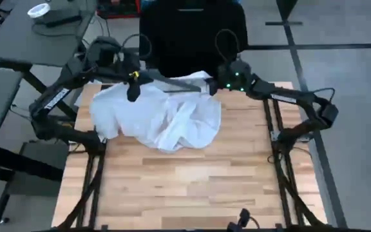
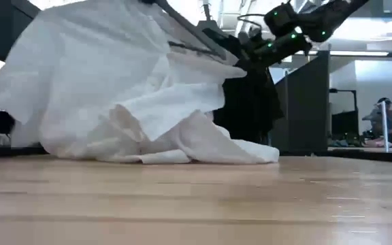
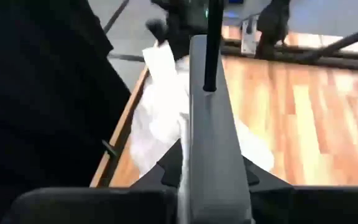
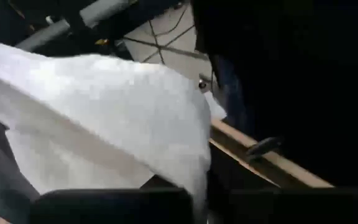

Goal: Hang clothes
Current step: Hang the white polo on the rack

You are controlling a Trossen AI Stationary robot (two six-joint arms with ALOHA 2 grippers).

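Observation:
A white top (image 1: 160, 119) lies bunched on the far left half of the wooden table (image 1: 192, 187), its upper part raised over a grey hanger (image 1: 172, 86). My left gripper (image 1: 133, 92) is shut on the hanger at the top's far left. My right gripper (image 1: 212, 87) is shut on the white top at its far right corner, next to the hanger's free end. In the low view the top (image 2: 101, 95) rises like a tent, its lower folds resting on the table. A black top (image 1: 192, 32) hangs just beyond the table's far edge. My left gripper pinches the grey hanger (image 3: 213, 180) between its two fingers, and the hanger's arm runs straight out from them toward the table's right. The hanger is lifted clear of the table, with white cloth draped on it. My right gripper pinches the white top's edge (image 4: 199, 177) between its fingers, coming nearly level from the table's right. One layer or several, I cannot tell. The held corner (image 2: 235, 68) is lifted and drawn toward the gripper, while the top's lower folds lie on the table.
The black top (image 4: 291, 74) hangs close behind both grippers at the far edge. Bare wood fills the table's near half. A dark desk (image 1: 37, 32) stands at the far left, off the table. A person (image 2: 385, 122) sits far back in the room.

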